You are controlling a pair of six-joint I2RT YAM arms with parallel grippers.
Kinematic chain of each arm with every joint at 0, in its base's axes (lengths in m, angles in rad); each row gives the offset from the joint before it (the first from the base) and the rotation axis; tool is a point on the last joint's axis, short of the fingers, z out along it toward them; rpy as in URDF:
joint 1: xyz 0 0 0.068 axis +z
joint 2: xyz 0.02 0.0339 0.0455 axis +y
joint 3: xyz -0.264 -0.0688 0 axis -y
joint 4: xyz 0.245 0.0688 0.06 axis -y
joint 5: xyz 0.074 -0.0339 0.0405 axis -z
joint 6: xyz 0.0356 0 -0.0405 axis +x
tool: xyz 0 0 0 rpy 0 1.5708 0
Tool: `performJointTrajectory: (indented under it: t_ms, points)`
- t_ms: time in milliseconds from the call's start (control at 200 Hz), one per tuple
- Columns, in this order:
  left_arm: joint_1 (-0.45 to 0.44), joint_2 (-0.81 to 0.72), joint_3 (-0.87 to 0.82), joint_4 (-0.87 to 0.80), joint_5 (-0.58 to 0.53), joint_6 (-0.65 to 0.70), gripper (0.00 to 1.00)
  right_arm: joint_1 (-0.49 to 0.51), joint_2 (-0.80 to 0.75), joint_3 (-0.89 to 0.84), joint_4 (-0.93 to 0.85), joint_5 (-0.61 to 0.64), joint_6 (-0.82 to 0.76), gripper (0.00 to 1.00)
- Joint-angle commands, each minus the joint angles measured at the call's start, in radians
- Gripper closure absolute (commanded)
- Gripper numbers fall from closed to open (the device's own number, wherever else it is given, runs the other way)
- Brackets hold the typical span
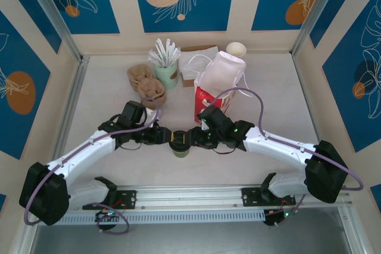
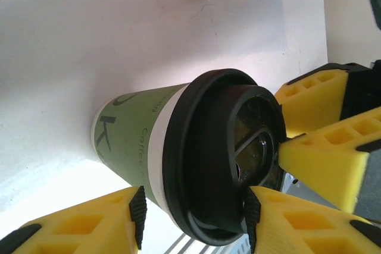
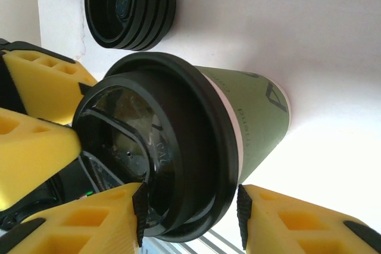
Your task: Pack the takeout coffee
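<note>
The takeout coffee (image 1: 180, 145) stands upright on the table near its front middle, a green paper cup (image 2: 134, 141) with a black lid (image 3: 178, 147). My left gripper (image 1: 165, 137) reaches it from the left and my right gripper (image 1: 195, 138) from the right, both turned sideways. The left gripper (image 2: 194, 215) is open: one pad touches the lid's top, the other stands beside the cup wall below the rim, with a gap. The right gripper (image 3: 190, 215) straddles the rim the same way, its outer pad just clear. The red bag (image 1: 208, 100) stands open behind the right gripper.
A stack of loose black lids (image 3: 131, 7) lies beyond the cup. At the back stand a green holder of white sticks (image 1: 166, 66), brown paper pieces (image 1: 146, 84), a white paper cup (image 1: 236, 50) and a brown box (image 1: 193, 63). A metal rail (image 1: 190, 197) runs along the near edge.
</note>
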Motion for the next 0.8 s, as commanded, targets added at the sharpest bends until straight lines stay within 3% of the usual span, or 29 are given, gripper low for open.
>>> performJointTrajectory:
  t_ms: [0, 795]
  points:
    - [-0.007, 0.013, 0.026, -0.031, -0.035, 0.039, 0.53, 0.009, 0.011, 0.035, -0.022, 0.004, -0.019, 0.53]
    - [-0.034, 0.002, -0.035, -0.014, -0.057, 0.026, 0.57, 0.017, -0.009, -0.014, -0.046, 0.040, -0.005, 0.55]
